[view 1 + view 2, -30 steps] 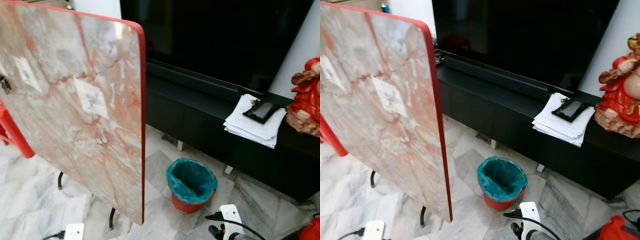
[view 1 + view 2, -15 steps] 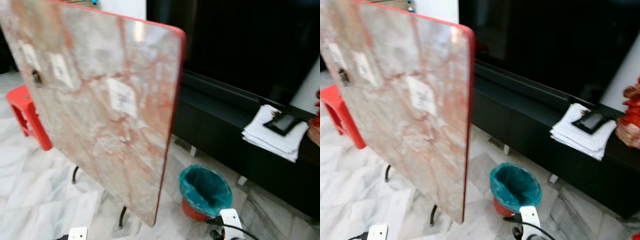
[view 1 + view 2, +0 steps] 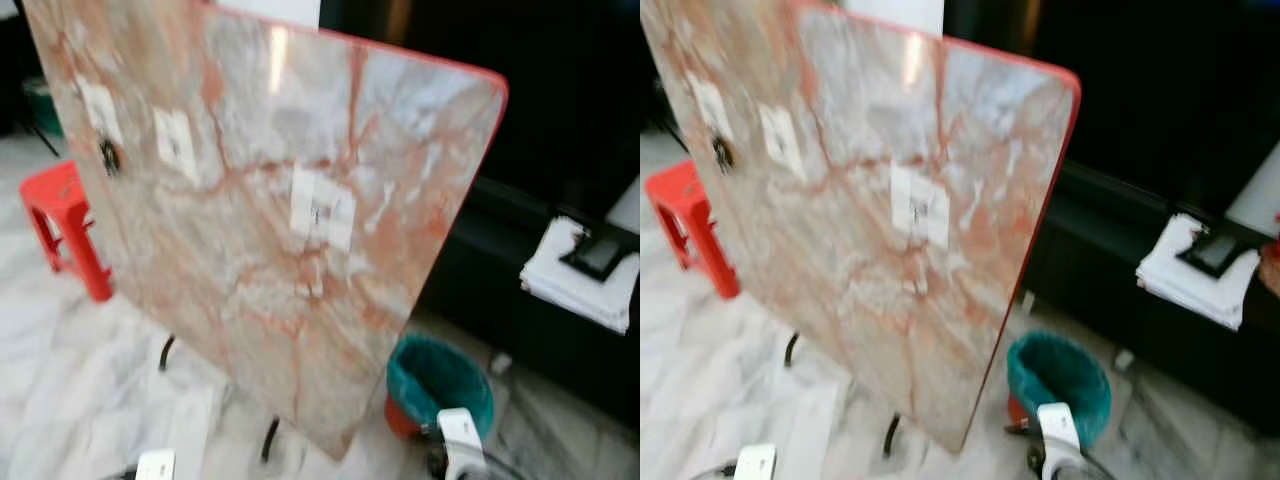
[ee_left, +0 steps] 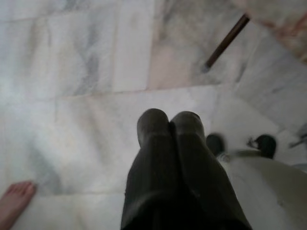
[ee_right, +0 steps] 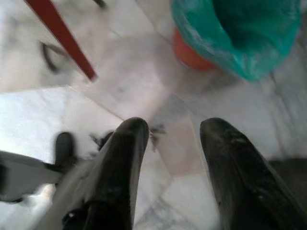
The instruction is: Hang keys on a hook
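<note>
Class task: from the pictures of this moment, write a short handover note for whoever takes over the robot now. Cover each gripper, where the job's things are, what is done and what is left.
Left gripper: fingers shut together, nothing between them, hanging over the marble floor.
Right gripper: open and empty, low beside the red bin with the teal liner.
Job's things: the tilted marble board with a red rim stands ahead. It carries white tags, and a small dark fitting near its upper left may be a hook; the blur prevents certainty. No keys can be made out.
Done: nothing visible.
Left: find the keys, pick them up, hang them on the hook.
</note>
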You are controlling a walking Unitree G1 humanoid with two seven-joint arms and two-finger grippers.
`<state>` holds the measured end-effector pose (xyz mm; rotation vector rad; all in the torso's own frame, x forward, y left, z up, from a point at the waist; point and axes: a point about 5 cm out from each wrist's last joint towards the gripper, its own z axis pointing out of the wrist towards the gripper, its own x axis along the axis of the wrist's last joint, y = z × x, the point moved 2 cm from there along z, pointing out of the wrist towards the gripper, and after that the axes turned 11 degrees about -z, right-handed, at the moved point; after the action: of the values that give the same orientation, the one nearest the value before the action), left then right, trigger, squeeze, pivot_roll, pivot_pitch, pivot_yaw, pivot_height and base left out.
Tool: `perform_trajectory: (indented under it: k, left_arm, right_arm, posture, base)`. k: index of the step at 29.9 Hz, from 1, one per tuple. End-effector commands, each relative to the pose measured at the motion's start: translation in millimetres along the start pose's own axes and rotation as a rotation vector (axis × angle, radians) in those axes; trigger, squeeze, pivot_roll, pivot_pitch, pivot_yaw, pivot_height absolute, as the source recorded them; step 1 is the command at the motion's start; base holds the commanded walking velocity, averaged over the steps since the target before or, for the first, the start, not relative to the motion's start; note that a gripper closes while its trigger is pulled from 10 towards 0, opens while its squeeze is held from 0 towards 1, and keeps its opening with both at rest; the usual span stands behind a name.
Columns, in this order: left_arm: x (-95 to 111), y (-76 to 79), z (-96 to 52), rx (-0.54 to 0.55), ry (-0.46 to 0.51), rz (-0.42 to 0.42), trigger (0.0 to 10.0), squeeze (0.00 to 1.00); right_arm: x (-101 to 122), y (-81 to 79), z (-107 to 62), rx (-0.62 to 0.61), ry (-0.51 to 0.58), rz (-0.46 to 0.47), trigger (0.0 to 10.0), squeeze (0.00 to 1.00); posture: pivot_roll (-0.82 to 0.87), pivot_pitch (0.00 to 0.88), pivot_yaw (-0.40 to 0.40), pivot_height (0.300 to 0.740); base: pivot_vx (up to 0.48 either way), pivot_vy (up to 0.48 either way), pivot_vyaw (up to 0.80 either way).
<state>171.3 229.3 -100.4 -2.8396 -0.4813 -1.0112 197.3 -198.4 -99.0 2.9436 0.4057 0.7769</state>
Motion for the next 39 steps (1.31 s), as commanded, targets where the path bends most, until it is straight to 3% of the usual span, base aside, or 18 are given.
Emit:
perform_trajectory:
  k: [1,17,27,39]
  left_arm:
    - [-6,-10.9,-2.4,0.024,-0.019,0.017,10.0,0.0]
    - [-2,-13.9,-1.7,0.004,-0.02,0.032,10.0,0.0]
    - [7,-5.0,1.9,-0.017,-0.005,0.031,10.0,0.0]
    - [4,-2.8,1.6,-0.017,-0.017,0.031,10.0,0.0]
  right_arm:
    - [4,-3.8,0.9,0.002,0.005,0.002,10.0,0.0]
    - [2,-2.0,1.1,-0.041,-0.025,0.147,10.0,0.0]
    - [-2,-6.1,1.2,-0.025,-0.036,0.141,10.0,0.0]
    - [1,-10.2,1.7,-0.018,-0.019,0.164,10.0,0.0]
  posture:
    - [0.11,0.0,-0.072,0.74]
    - [0.11,0.0,-0.052,0.74]
    - [0.13,0.016,-0.059,0.74]
    - [0.13,0.028,-0.069,0.74]
  base:
    - [0.0,0.48,0.0]
    - [0.0,0.48,-0.09]
    - [0.0,0.48,-0.8]
    - [0.0,0.48,0.0]
